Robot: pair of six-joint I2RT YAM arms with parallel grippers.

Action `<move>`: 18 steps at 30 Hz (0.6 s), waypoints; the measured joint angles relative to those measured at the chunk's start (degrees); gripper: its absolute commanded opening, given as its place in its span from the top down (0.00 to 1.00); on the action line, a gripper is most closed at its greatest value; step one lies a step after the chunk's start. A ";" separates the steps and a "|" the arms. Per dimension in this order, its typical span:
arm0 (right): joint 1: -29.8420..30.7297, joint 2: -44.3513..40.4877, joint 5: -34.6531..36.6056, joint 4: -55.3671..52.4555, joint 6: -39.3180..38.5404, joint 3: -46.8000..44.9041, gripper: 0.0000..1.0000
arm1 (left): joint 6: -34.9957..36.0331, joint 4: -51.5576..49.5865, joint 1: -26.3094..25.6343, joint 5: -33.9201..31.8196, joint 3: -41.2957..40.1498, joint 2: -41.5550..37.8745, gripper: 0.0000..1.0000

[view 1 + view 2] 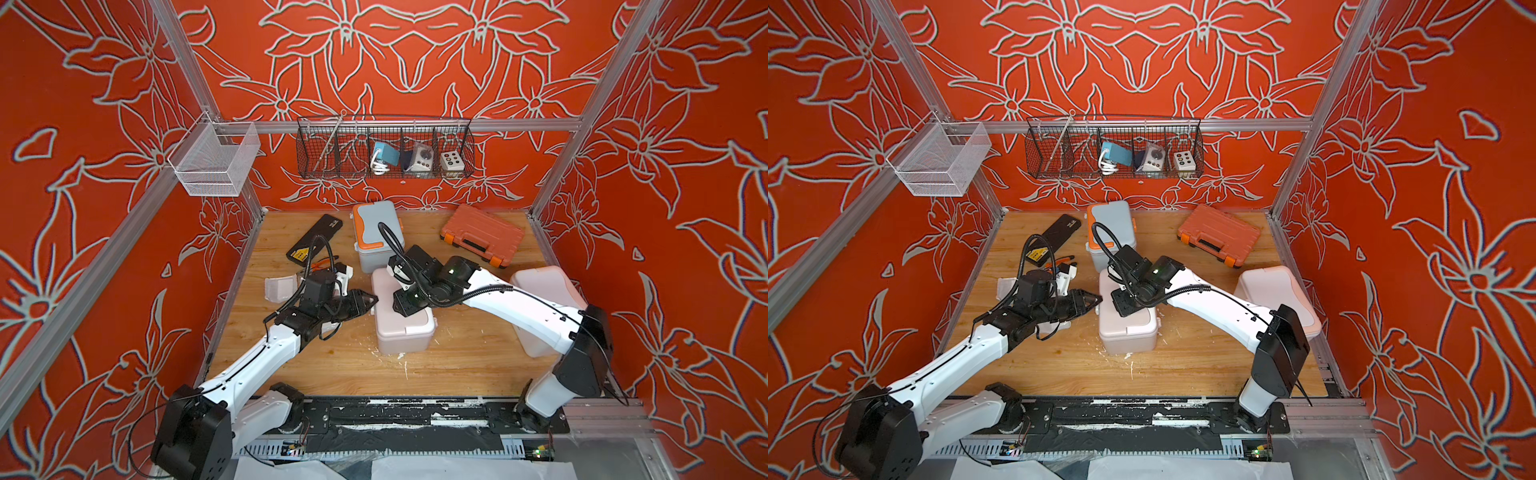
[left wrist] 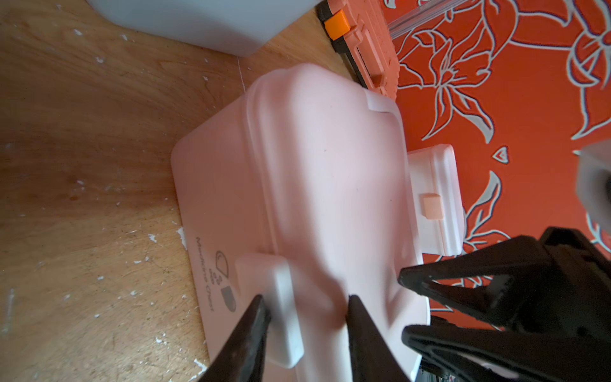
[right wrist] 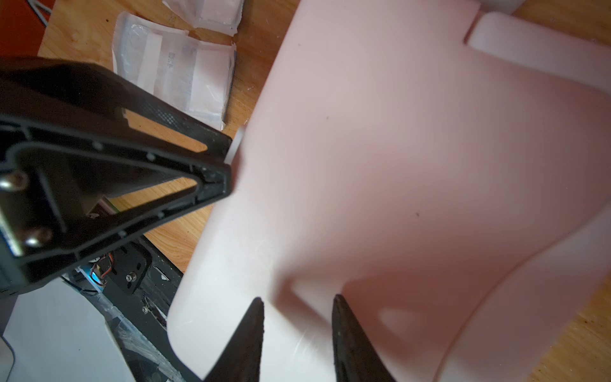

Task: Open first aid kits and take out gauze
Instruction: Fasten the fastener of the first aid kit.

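**A:** Top views: pink kit mid-table, lid down. Grey kit behind it and white kit off to the right look shut too. Some gauze lies on the table left of pink.

**B:** Left wrist: left gripper is open, straddling pink's latch. Right wrist: right gripper is a bit parted and empty, tips on the lid. I'd guess most of the opening's still left.
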 measured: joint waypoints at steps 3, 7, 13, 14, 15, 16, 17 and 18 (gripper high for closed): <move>0.00 0.00 -0.02 0.76 0.00 -0.20 0.64 | -1.25 2.25 0.09 0.92 -1.03 0.22 0.60; -0.24 0.00 -0.04 1.03 0.00 -0.31 0.64 | -2.25 4.20 0.09 1.99 -1.64 0.83 0.59; -0.24 -0.17 0.00 1.14 0.00 -0.31 0.61 | -2.91 4.44 -0.02 2.86 -1.81 0.85 0.47; -0.24 -0.22 0.04 0.96 0.00 -0.26 0.59 | -2.75 4.09 -0.09 3.02 -1.84 0.74 0.45; -0.24 -0.31 0.15 0.74 -0.07 -0.22 0.58 | -2.69 3.80 -0.17 3.04 -1.84 0.61 0.42; -0.24 -0.46 0.37 0.44 -0.17 -0.17 0.56 | -2.27 3.19 -0.26 3.02 -1.81 0.37 0.39; -0.24 -0.79 0.66 -0.07 -0.24 -0.15 0.54 | -1.86 2.45 -0.31 2.99 -1.75 0.11 0.36; -0.24 -1.07 0.87 -0.70 -0.35 -0.15 0.52 | -1.64 1.73 -0.31 2.84 -1.62 -0.11 0.32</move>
